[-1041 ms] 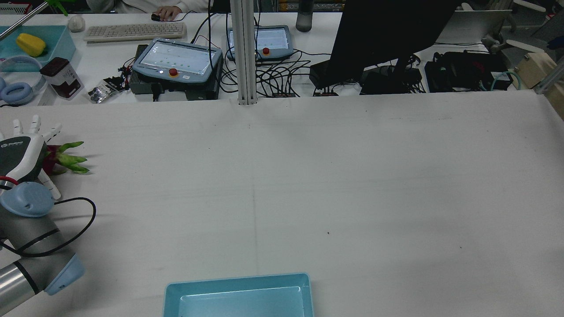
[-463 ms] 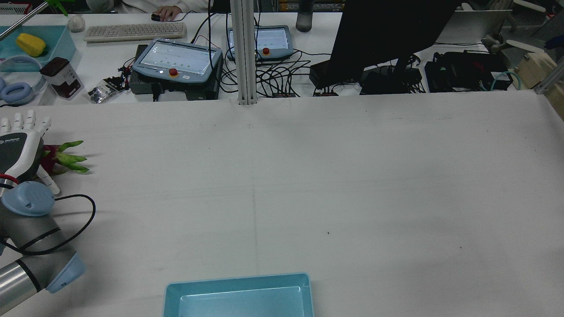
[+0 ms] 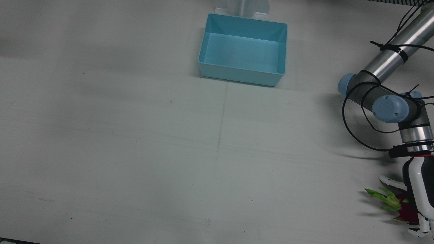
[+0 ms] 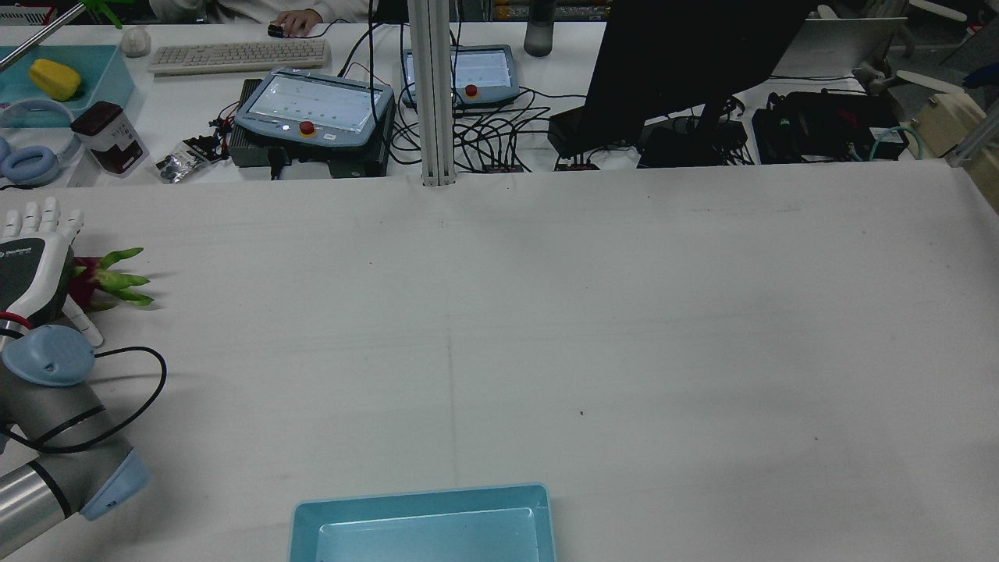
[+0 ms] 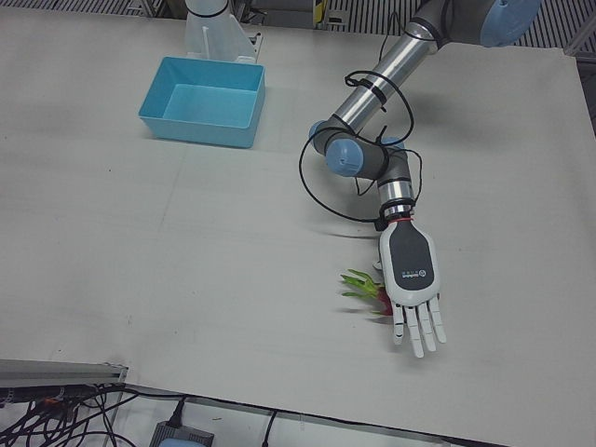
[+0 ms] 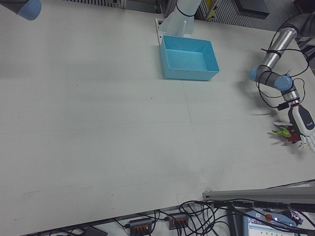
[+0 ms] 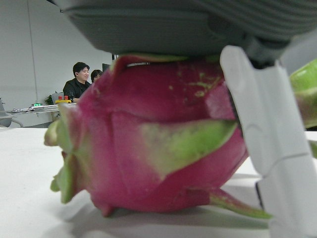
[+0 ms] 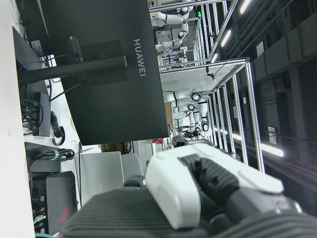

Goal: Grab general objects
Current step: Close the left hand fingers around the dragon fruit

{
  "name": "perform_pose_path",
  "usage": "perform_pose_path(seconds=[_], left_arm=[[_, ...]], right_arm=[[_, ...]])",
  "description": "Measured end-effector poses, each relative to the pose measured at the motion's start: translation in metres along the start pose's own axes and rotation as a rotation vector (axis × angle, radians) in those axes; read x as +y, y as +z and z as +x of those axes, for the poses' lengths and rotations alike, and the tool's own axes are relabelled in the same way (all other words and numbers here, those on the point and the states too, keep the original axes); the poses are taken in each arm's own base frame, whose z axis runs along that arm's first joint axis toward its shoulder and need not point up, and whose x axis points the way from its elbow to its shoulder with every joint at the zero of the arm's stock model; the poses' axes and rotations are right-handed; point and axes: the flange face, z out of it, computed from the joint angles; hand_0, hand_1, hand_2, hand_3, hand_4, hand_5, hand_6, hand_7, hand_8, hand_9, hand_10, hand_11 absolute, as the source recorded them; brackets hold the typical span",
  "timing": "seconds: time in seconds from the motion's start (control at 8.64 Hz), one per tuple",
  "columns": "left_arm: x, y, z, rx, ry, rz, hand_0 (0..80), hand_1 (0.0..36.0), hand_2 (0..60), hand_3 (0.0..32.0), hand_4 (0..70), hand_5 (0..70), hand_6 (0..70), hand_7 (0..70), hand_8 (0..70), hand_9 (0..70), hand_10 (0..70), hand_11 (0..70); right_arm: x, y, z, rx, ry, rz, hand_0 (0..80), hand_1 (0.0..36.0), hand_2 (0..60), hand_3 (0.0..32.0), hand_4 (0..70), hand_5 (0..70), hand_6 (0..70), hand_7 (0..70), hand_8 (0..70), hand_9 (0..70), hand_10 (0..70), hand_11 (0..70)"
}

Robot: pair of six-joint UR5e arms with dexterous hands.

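Note:
A pink-red dragon fruit [image 3: 405,210] with green leaves lies on the white table at its left edge. It also shows in the rear view [image 4: 103,282], the left-front view [image 5: 365,289] and the right-front view [image 6: 285,132]. My left hand [image 5: 412,277] is flat, palm down, right over the fruit with its fingers straight and close together, holding nothing; it also shows in the front view [image 3: 419,189] and the rear view [image 4: 31,264]. In the left hand view the fruit [image 7: 158,134] fills the picture under the palm, with one finger [image 7: 262,134] beside it. My right hand [image 8: 198,193] shows only as a small part in its own view.
A light blue open bin [image 3: 241,74] stands at the robot's side of the table, in the middle; it also shows in the rear view [image 4: 421,496]. A black cable [image 4: 133,390] loops off the left arm over the table. Desks with pendants and a monitor lie beyond the far edge.
My left hand's fingers have come together from a spread fan and the hand has shifted a little to the left over the fruit. The fruit has nudged slightly left.

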Motion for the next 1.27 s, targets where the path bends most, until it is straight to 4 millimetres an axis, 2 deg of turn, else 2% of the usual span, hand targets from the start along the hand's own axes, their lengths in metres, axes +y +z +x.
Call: perform_pose_path(seconds=[0.12, 0.23, 0.35, 0.46, 0.58, 0.69, 0.81, 1.04, 1.16, 1.27], left_arm=[[0.0002, 0.0005, -0.0013, 0.001, 0.000, 0.000, 52.5, 20.0, 8.8, 0.0, 0.0, 70.0, 3.0, 2.6, 0.0, 0.0, 0.0, 0.4], [0.0006, 0.0013, -0.0027, 0.003, 0.001, 0.000, 51.8, 23.4, 28.7, 0.0, 2.6, 70.0, 10.5, 13.8, 1.1, 1.3, 2.0, 5.1], [0.0009, 0.0024, -0.0040, 0.006, 0.003, -0.001, 51.4, 23.6, 32.3, 0.0, 4.7, 70.0, 12.8, 17.2, 1.5, 2.0, 2.4, 5.5], [0.0014, 0.0037, -0.0059, 0.010, 0.005, -0.001, 50.8, 19.6, 22.1, 0.0, 8.7, 70.0, 16.5, 21.3, 2.3, 4.1, 3.5, 6.8], [0.0018, 0.0054, -0.0086, 0.015, 0.005, 0.000, 48.6, 13.5, 14.5, 0.0, 17.5, 70.0, 24.2, 29.6, 7.8, 12.3, 5.5, 9.0], [0.0027, 0.0069, -0.0104, 0.022, 0.010, -0.001, 47.6, 10.2, 11.3, 0.0, 22.8, 70.0, 29.6, 35.8, 12.2, 18.2, 6.3, 9.9], [0.0008, 0.0094, -0.0110, 0.028, 0.018, 0.002, 47.4, 9.8, 11.5, 0.0, 23.3, 70.0, 29.8, 36.3, 13.1, 19.6, 6.5, 10.1], [0.0021, 0.0104, -0.0103, 0.036, 0.028, 0.001, 46.4, 6.8, 12.7, 0.0, 31.1, 70.0, 39.8, 52.9, 22.5, 33.3, 12.3, 18.0], [0.0026, 0.0103, -0.0102, 0.037, 0.030, 0.001, 45.8, 4.9, 13.1, 0.0, 36.1, 70.0, 47.6, 67.7, 27.7, 41.2, 17.4, 25.1], [0.0028, 0.0103, -0.0101, 0.037, 0.030, 0.001, 45.3, 3.5, 13.7, 0.0, 39.9, 70.0, 53.0, 70.0, 32.9, 47.8, 23.0, 33.1]], right_arm=[[-0.0002, 0.0000, -0.0001, 0.000, 0.000, 0.000, 0.0, 0.0, 0.0, 0.0, 0.0, 0.0, 0.0, 0.0, 0.0, 0.0, 0.0, 0.0], [-0.0002, 0.0000, 0.0000, 0.000, 0.000, 0.000, 0.0, 0.0, 0.0, 0.0, 0.0, 0.0, 0.0, 0.0, 0.0, 0.0, 0.0, 0.0], [-0.0002, 0.0000, -0.0001, 0.000, 0.000, 0.001, 0.0, 0.0, 0.0, 0.0, 0.0, 0.0, 0.0, 0.0, 0.0, 0.0, 0.0, 0.0], [-0.0003, 0.0000, -0.0001, 0.000, 0.000, 0.001, 0.0, 0.0, 0.0, 0.0, 0.0, 0.0, 0.0, 0.0, 0.0, 0.0, 0.0, 0.0], [-0.0005, -0.0001, -0.0001, 0.000, 0.000, 0.001, 0.0, 0.0, 0.0, 0.0, 0.0, 0.0, 0.0, 0.0, 0.0, 0.0, 0.0, 0.0], [-0.0005, -0.0001, -0.0001, 0.000, 0.000, 0.001, 0.0, 0.0, 0.0, 0.0, 0.0, 0.0, 0.0, 0.0, 0.0, 0.0, 0.0, 0.0], [-0.0006, -0.0001, -0.0001, 0.000, 0.000, 0.001, 0.0, 0.0, 0.0, 0.0, 0.0, 0.0, 0.0, 0.0, 0.0, 0.0, 0.0, 0.0], [-0.0005, -0.0001, -0.0001, 0.000, 0.000, 0.001, 0.0, 0.0, 0.0, 0.0, 0.0, 0.0, 0.0, 0.0, 0.0, 0.0, 0.0, 0.0], [-0.0006, -0.0001, -0.0001, 0.000, 0.000, 0.001, 0.0, 0.0, 0.0, 0.0, 0.0, 0.0, 0.0, 0.0, 0.0, 0.0, 0.0, 0.0], [-0.0006, -0.0001, -0.0001, 0.000, 0.000, 0.001, 0.0, 0.0, 0.0, 0.0, 0.0, 0.0, 0.0, 0.0, 0.0, 0.0, 0.0, 0.0]])
